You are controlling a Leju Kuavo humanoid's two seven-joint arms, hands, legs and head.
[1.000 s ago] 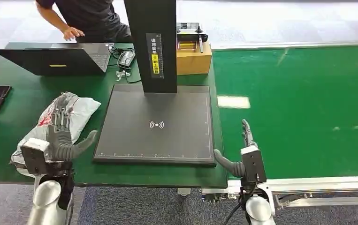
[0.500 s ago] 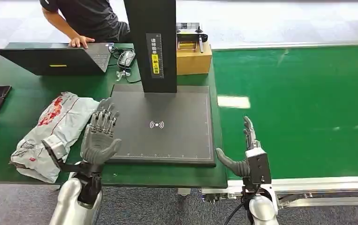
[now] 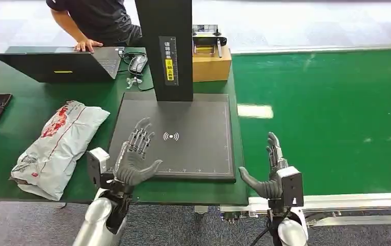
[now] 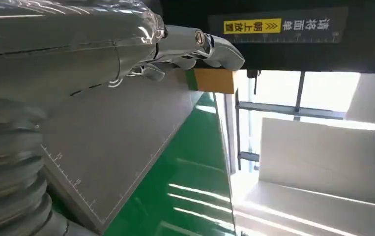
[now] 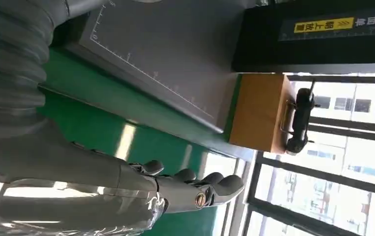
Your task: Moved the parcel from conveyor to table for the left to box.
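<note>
Grey parcel (image 3: 60, 146) on green table (image 3: 14, 102)

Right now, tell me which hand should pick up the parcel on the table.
Left. The left hand hovers open over the scanner pad, right beside the parcel; the right hand is across the pad by the conveyor.

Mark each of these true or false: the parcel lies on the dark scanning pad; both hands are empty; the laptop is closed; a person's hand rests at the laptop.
1. The parcel lies on the dark scanning pad. False: it lies on the green table, beside the pad.
2. The left hand and right hand hold nothing. True.
3. The laptop is closed. False: it stands open.
4. A person's hand rests at the laptop. True.
</note>
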